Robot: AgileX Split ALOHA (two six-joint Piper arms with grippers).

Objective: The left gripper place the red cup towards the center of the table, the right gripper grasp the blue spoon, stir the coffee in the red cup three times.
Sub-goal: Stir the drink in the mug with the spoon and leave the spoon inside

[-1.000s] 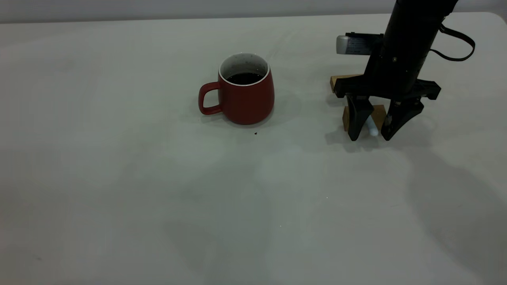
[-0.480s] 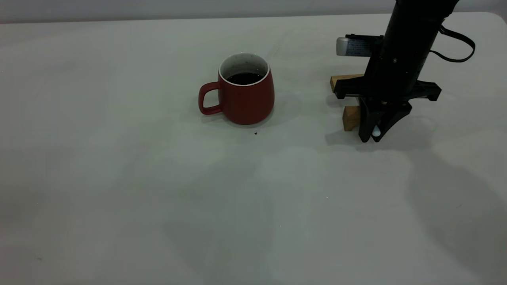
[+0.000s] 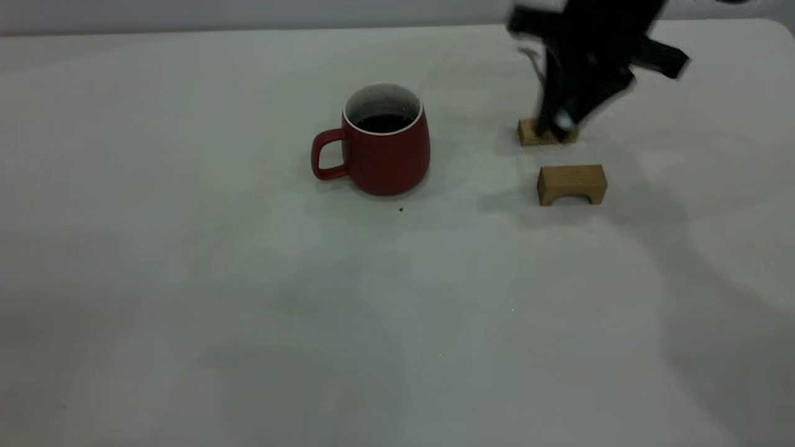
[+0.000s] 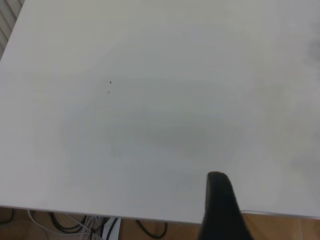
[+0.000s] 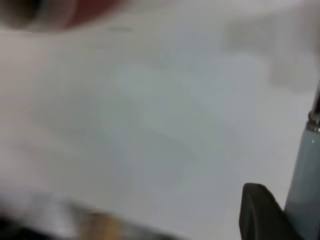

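Note:
The red cup stands upright near the middle of the table, its handle pointing left, with dark coffee inside. My right gripper hangs blurred above the back right of the table, right of the cup, shut on the blue spoon. The right wrist view shows the spoon's pale handle beside one black finger, and the cup as a red blur farther off. My left gripper is over a table edge, out of the exterior view.
A tan arched wooden block sits right of the cup, and a second tan block lies behind it under the right gripper. A tiny black speck lies in front of the cup. Cables hang below the table edge.
The right gripper closed on the spoon at the front block, then rose and swung back and up with it. The arched block now stands uncovered. The cup has not moved.

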